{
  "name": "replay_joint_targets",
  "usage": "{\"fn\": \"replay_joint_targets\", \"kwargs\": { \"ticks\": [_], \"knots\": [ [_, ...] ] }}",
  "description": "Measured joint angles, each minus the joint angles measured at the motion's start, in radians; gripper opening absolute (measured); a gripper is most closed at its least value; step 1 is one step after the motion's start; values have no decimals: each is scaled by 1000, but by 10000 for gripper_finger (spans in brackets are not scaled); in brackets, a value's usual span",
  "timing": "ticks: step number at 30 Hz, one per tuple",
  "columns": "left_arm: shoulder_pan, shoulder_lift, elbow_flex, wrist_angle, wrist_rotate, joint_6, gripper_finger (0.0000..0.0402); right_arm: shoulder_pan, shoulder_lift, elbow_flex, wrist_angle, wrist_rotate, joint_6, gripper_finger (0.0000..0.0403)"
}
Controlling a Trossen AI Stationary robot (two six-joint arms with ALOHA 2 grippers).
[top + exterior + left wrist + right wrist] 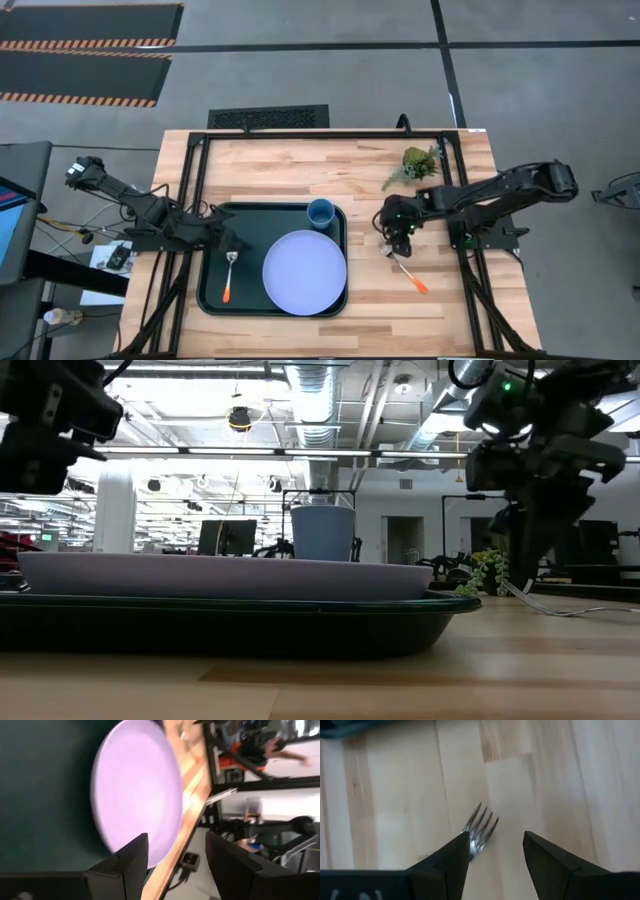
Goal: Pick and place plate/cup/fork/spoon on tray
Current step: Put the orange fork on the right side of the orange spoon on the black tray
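The dark tray (215,290) lies at the table's left-centre. On it lie the lavender plate (305,272), the blue cup (321,213) at its far right corner, and the orange-handled spoon (229,275) at its left. The fork (408,272) lies on the bare wood right of the tray, and its tines (481,831) show in the right wrist view. My right gripper (393,240) is open above the fork's tine end (492,855). My left gripper (232,242) is open over the tray by the spoon's bowl end, and its wrist view faces the plate (135,795).
A small green plant (418,165) stands on the table behind the right arm. Bare wood lies right of and in front of the fork. In the low view the tray rim (240,615), the plate (220,575) and the cup (322,532) fill the left and centre.
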State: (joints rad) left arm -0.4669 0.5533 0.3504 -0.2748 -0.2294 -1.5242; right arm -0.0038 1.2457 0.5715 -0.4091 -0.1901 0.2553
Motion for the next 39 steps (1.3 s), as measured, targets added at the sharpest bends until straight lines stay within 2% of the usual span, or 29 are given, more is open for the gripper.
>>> {"fn": "replay_joint_targets", "kwargs": {
  "ticks": [11,19,25,32,39],
  "knots": [
    [0,0,0,23,-56,2,181,-45,1,-110,194,-97,-19,210],
    [0,0,0,23,-67,0,181,-51,84,-118,266,-131,-44,194],
    [0,0,-1,23,-67,-4,181,-53,157,-114,293,-159,-49,139],
    [0,0,-1,22,-88,-5,180,-52,122,-116,296,-195,-54,16],
    [7,0,-1,61,-189,-30,180,-64,47,-118,286,-172,16,5]
  ]
}}
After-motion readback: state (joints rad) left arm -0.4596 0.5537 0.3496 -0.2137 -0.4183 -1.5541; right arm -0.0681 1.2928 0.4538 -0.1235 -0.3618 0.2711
